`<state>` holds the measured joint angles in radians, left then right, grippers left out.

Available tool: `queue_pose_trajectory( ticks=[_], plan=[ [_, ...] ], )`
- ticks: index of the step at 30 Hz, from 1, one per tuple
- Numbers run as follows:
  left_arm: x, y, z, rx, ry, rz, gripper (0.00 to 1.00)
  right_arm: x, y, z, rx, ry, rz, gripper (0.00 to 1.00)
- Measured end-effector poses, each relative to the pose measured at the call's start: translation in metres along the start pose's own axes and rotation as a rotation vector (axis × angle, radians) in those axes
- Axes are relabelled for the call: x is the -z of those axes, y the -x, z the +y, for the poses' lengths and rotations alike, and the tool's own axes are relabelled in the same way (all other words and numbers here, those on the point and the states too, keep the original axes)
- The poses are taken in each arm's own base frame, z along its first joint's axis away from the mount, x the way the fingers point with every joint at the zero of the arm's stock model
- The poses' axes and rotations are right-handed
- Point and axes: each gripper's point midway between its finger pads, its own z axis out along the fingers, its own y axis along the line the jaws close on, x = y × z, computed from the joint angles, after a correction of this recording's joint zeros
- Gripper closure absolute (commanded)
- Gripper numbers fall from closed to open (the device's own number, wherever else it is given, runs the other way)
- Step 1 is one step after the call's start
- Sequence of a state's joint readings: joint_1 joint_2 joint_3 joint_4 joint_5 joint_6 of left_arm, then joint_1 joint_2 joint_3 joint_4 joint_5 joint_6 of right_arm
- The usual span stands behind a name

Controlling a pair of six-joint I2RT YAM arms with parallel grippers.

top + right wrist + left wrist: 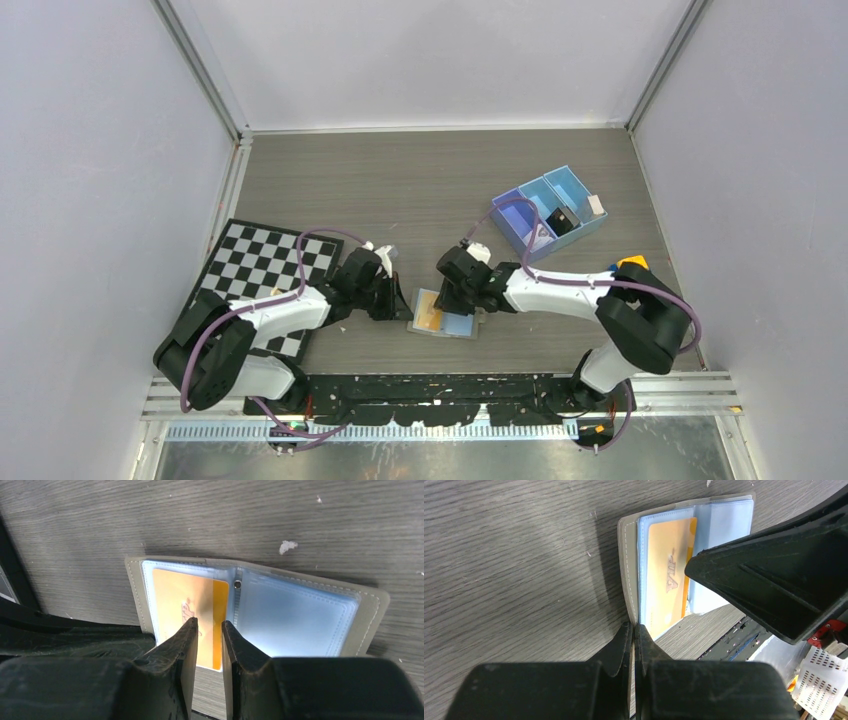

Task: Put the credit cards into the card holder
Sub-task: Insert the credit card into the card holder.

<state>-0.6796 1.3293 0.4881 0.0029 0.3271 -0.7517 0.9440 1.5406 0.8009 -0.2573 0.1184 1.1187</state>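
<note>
The card holder [462, 327] lies open on the table, pale blue inside with a grey rim [628, 555]. An orange credit card [175, 595] sits in its left pocket under the clear sleeve, with a darker strip [220, 610] bare beside the spine. My right gripper [210, 622] hovers over the card's near end, open by a narrow gap with nothing between the fingers. My left gripper [633, 627] is shut, with its tips against the holder's grey near corner. In the top view both grippers [398, 304] [463, 299] flank the holder. No other card shows clearly.
A blue three-compartment tray [575, 188] stands at the back right with small items in it. A black-and-white checkerboard [255, 262] lies at the left under the left arm. The right gripper's black body [774, 575] fills the right of the left wrist view.
</note>
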Motion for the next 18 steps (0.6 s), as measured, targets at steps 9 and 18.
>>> queue_pose_trajectory(
  ticks=[9, 18],
  plan=[
    [0.0000, 0.0000, 0.0000, 0.000, 0.000, 0.000, 1.00, -0.0060, 0.0007, -0.0018, 0.010, -0.019, 0.005, 0.73],
    [0.0000, -0.0001, 0.0000, 0.000, 0.000, 0.001, 1.00, -0.0058, 0.0013, -0.0064, 0.015, -0.046, 0.004, 0.73]
  ],
)
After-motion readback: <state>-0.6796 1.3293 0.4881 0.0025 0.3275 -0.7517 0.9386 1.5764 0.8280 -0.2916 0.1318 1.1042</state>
